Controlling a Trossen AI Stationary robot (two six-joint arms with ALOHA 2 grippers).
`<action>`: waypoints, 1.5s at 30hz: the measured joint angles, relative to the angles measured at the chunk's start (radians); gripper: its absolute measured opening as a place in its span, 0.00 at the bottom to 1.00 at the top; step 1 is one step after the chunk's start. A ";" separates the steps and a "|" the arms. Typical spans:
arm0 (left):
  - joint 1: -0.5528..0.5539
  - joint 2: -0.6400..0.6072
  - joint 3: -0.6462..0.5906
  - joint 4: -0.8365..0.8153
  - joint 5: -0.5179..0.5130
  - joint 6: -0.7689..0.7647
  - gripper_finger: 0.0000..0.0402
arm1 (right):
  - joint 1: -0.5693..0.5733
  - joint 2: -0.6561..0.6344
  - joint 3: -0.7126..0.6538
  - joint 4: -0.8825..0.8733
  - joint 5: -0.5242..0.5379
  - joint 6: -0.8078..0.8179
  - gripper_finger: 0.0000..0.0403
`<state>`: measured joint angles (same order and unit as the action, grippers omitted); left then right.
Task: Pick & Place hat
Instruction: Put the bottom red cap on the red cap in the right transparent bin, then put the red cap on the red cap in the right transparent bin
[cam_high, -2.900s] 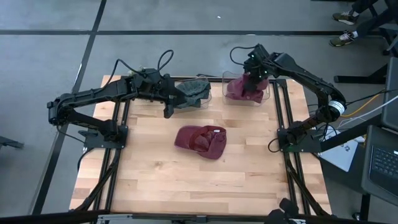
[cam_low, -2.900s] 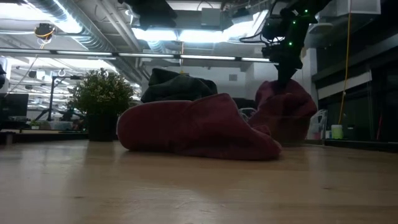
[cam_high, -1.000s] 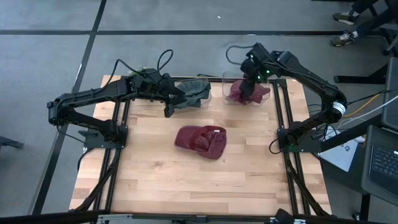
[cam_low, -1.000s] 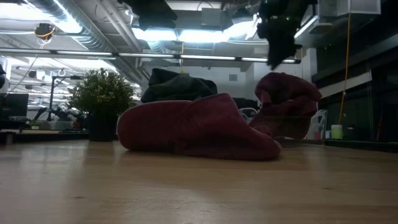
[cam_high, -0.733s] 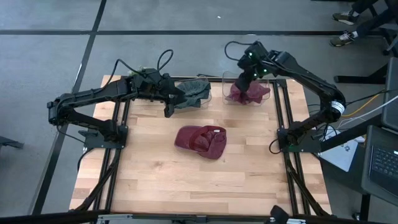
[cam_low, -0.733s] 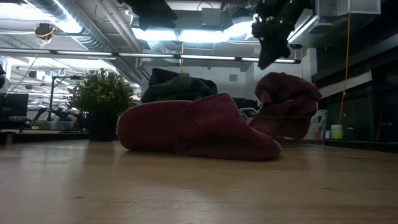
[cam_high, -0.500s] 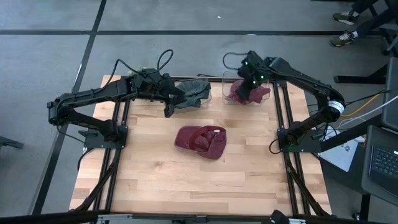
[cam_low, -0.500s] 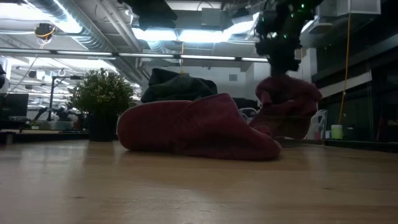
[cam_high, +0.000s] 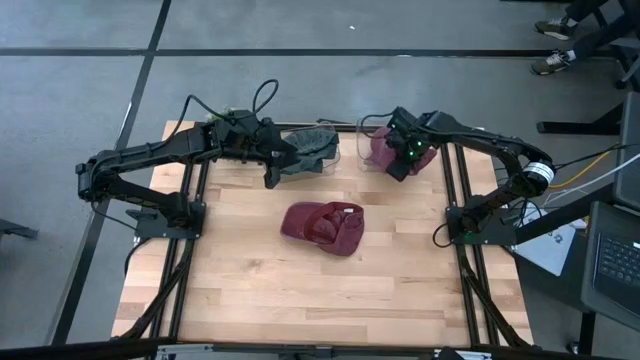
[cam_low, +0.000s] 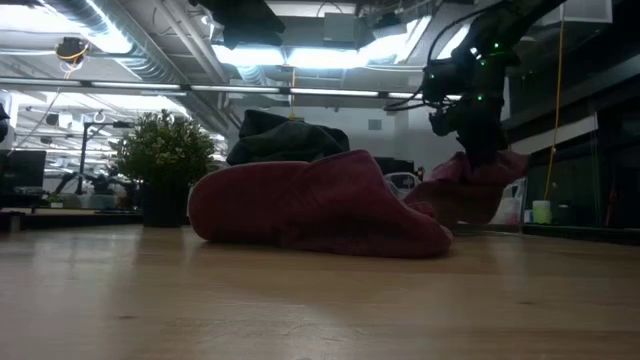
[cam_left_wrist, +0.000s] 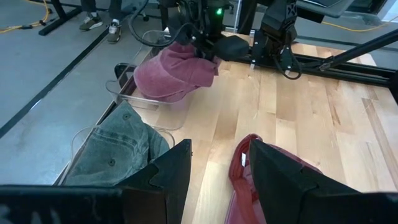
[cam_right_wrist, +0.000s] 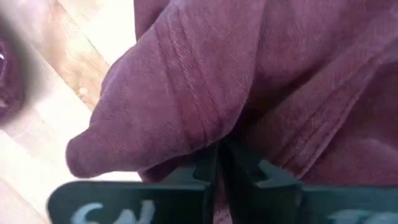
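- Since the earlier frames the right gripper (cam_high: 398, 160) is seen lowered from above the clear bin (cam_high: 366, 142) to the near edge of the maroon hat (cam_high: 384, 150) in it, its jaws pressed together.
- A fold of that hat's fabric (cam_right_wrist: 186, 106) is pinched between the closed fingers; the hat is draped over the bin's rim at the table's far right.
- The fabric is soft, ribbed with stitch lines, crumpled.
- A second maroon cap (cam_high: 324, 226) is found at the table's centre, unmoved.
- The left gripper (cam_high: 272, 172) is held beside the olive-green garment (cam_high: 308, 148), jaws parted, holding nothing.
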<state>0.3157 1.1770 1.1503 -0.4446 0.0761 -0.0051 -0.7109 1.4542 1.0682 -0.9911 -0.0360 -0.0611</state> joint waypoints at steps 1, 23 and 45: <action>0.000 0.000 0.000 0.000 0.000 0.000 0.39 | 0.000 -0.004 0.007 -0.004 0.000 -0.002 0.06; -0.044 0.012 -0.002 0.006 0.298 0.075 0.39 | 0.097 -0.480 0.205 0.107 -0.215 0.146 0.12; -0.305 0.221 -0.001 -0.269 0.226 0.202 0.40 | 0.442 -0.386 -0.077 0.479 -0.228 0.483 0.48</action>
<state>0.0103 1.3984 1.1492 -0.7136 0.3022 0.1970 -0.2690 1.0682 0.9913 -0.5123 -0.2644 0.4219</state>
